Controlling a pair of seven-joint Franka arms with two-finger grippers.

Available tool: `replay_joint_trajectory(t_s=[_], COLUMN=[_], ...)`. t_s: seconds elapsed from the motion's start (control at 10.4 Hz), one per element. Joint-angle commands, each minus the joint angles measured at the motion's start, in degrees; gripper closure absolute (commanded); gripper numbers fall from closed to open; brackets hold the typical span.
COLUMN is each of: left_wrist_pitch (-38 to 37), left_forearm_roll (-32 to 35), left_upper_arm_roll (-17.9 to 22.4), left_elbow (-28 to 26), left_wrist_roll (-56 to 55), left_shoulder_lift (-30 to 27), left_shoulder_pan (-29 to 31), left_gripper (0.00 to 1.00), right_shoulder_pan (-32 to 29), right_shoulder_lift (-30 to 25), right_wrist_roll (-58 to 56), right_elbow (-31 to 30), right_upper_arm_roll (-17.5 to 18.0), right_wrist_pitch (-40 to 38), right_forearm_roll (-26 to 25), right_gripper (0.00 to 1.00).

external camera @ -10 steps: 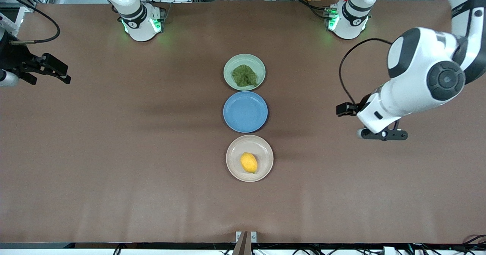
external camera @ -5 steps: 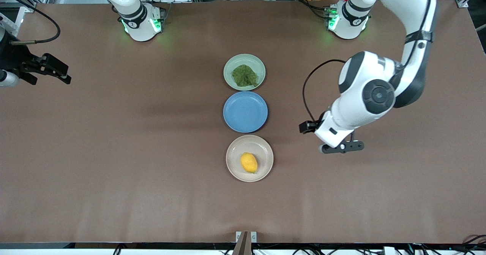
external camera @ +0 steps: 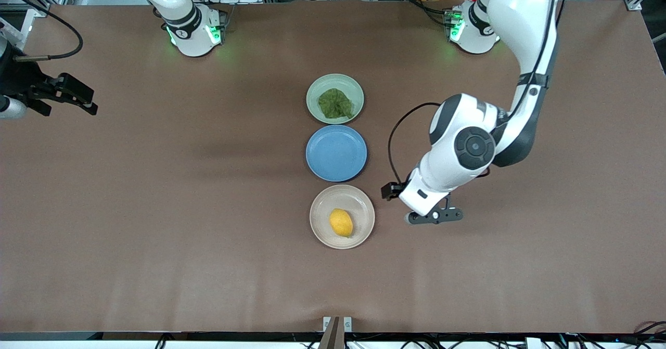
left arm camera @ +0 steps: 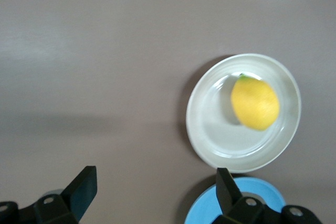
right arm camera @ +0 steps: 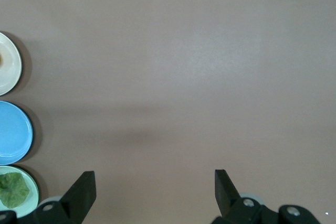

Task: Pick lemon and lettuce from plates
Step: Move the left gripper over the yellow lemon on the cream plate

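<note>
The lemon [external camera: 341, 222] lies on the beige-cream plate [external camera: 322, 203], the plate nearest the front camera. It also shows in the left wrist view [left arm camera: 254, 103] on that plate [left arm camera: 210, 129]. The lettuce [external camera: 335, 103] lies on the mint plate [external camera: 312, 97], the farthest of the row. My left gripper [external camera: 413, 203] [left arm camera: 155, 192] is open and empty, up over bare table beside the beige plate, toward the left arm's end. My right gripper [external camera: 92, 105] [right arm camera: 155, 192] is open and empty and waits at the right arm's end of the table. The lettuce also shows in the right wrist view [right arm camera: 11, 190].
An empty blue plate [external camera: 336, 153] sits between the mint and beige plates; it also shows in the left wrist view [left arm camera: 262, 192] and the right wrist view [right arm camera: 13, 132]. The brown table [external camera: 182, 208] stretches wide on both sides of the plate row.
My left arm has swung in from its end of the table toward the plates, and its gripper now hangs beside the beige plate. The right arm has not moved.
</note>
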Motion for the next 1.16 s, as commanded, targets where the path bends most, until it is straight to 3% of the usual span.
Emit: replay_joint_trajectory(t_s=[0.0, 0.39, 1.06], left_wrist_pitch=[3.88, 13.9, 22.26], left_forearm_roll=[-2.37, -4.22, -4.14], left_upper_arm_roll=[0.07, 0.07, 0.69], left_elbow=[2.93, 3.37, 5.92], left_wrist_roll=[-2.53, -5.87, -9.47], left_shoulder_lift=[2.92, 7.48, 14.52], left_shoulder_pan=[-2.29, -5.99, -9.16], left_gripper=[0.0, 0.0, 0.0], right_shoulder_pan=[-0.32, 0.11, 2.13], right_shoulder_lift=[-0.02, -0.02, -0.19], right_wrist_roll=[-0.04, 0.14, 4.78], right_elbow=[0.54, 0.54, 0.19], right_upper_arm_roll=[0.31, 0.31, 0.31], right_wrist_pitch=[-0.66, -0.75, -2.41], right_forearm_roll=[0.35, 0.35, 0.35], right_gripper=[0.0, 0.0, 0.0])
